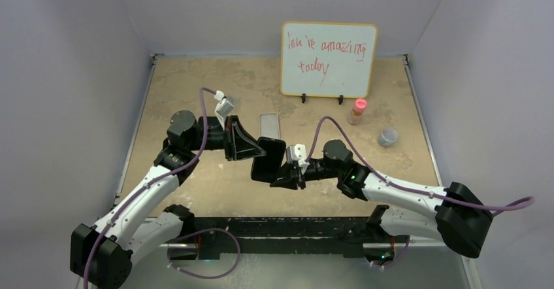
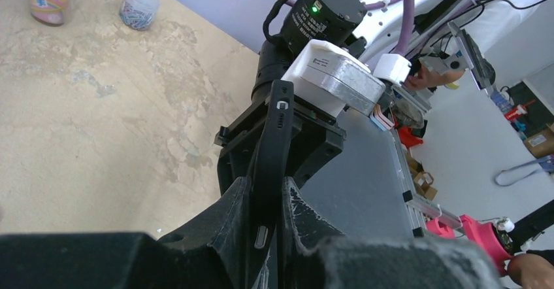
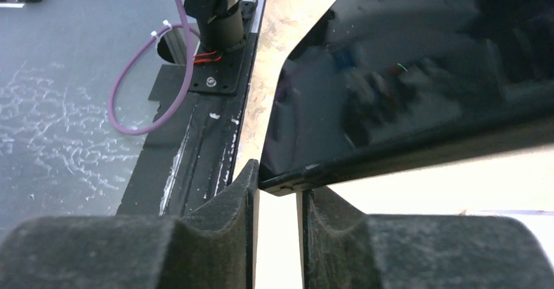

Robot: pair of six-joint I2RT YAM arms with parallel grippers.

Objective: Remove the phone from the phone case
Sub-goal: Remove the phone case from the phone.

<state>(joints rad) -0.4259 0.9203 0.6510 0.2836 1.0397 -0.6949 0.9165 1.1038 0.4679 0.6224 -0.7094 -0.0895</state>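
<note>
The black slab-shaped phone [image 1: 268, 159] is held in the air above the sandy-brown bench [image 1: 196, 86], near the middle, between the two arms. From the top camera its dark face is tilted. I cannot tell from its black edge whether a case is on it.

The left claw [image 1: 256, 148] is clenched on the upper left end of the phone. In the left wrist view the phone [image 2: 273, 152] stands edge-on, with small buttons along the edge, and the left claw [image 2: 266, 201] presses it from both sides.

The right claw [image 1: 282, 173] meets the lower right part of the phone. In the right wrist view one corner of the glossy phone [image 3: 392, 86] sits between the tips of the right claw [image 3: 279, 184], which are drawn in narrowly and grasp that corner.

Just behind the phone a flat grey rectangular piece [image 1: 269, 125] lies on the bench. Farther to the right stand a small bottle with an orange cap [image 1: 357, 111] and a small clear jar [image 1: 388, 136], near each other. At the back a white board with red handwriting [image 1: 328, 59] stands upright.
</note>
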